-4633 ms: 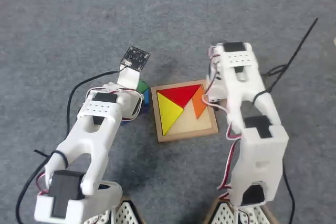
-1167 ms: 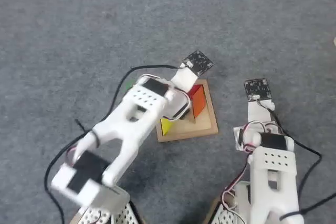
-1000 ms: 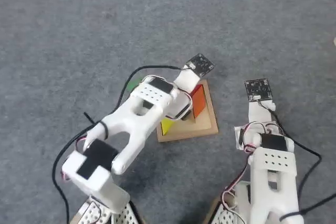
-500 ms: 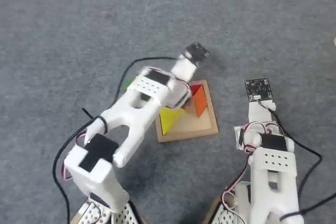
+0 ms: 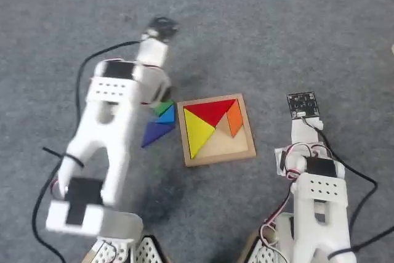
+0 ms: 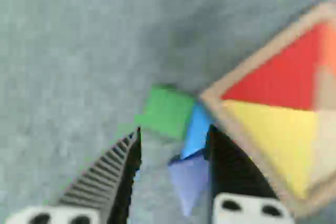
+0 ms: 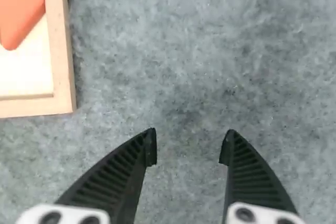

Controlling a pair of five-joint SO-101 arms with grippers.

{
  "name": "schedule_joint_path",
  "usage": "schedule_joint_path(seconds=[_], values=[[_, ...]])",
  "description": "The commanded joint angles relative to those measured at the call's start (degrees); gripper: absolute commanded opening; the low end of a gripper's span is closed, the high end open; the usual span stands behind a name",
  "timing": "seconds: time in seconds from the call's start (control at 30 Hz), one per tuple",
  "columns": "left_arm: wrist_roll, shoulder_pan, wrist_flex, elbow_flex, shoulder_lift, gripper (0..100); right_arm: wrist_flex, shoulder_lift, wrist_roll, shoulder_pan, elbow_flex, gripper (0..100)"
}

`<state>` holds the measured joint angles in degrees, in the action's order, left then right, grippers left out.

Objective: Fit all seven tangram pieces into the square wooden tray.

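Observation:
The square wooden tray (image 5: 250, 146) lies mid-table and holds a red triangle (image 5: 212, 110), a yellow triangle (image 5: 197, 132) and an orange piece (image 5: 234, 119). Just left of it on the carpet lie a green square (image 5: 163, 108), a small blue triangle (image 5: 168, 116) and a purple-blue triangle (image 5: 156, 133). My left arm (image 5: 114, 112) stands over these loose pieces. Its gripper (image 6: 173, 145) is open above the blue triangle (image 6: 197, 128), near the green square (image 6: 168, 112) and the tray corner (image 6: 210, 95). My right gripper (image 7: 187, 148) is open over bare carpet beside the tray's edge (image 7: 56, 51).
Grey carpet covers the table all round. My right arm (image 5: 314, 183) stands right of the tray, its cable looping beside it. The lower right part of the tray floor (image 5: 231, 146) is bare wood.
My left arm has swung from above the tray back to the left, over the loose pieces. The right arm, at the tray 4.6 s ago, drew back and has stayed still since.

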<state>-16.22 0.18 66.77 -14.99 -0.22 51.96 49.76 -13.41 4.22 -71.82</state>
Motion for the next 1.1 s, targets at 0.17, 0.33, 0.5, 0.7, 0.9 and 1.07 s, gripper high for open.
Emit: schedule_joint_path(seconds=[0.17, 0.33, 0.5, 0.7, 0.9, 1.07], values=[[-6.42, -2.20, -9.05, 0.57, 13.19, 20, -1.10, 0.22, -0.62, 0.40, -0.09, 21.2], [-7.03, -2.29, -11.16, 0.66, 16.26, 20, -1.10, 0.22, -0.62, 0.40, -0.09, 21.2], [-8.62, -2.02, -12.40, 0.66, 19.34, 20, -1.89, 0.22, -0.62, 0.40, -0.09, 21.2], [-9.93, -1.85, -8.53, 5.41, 22.42, 20, -1.89, 0.22, -0.62, 0.48, -0.09, 21.2], [-9.85, -2.02, -2.46, 14.37, 28.48, 20, -1.89, 0.22, -0.62, 0.48, -0.09, 21.2], [-9.85, -2.02, 2.64, 22.64, 33.76, 20, -1.89, 0.22, -0.62, 0.48, -0.09, 21.2]])
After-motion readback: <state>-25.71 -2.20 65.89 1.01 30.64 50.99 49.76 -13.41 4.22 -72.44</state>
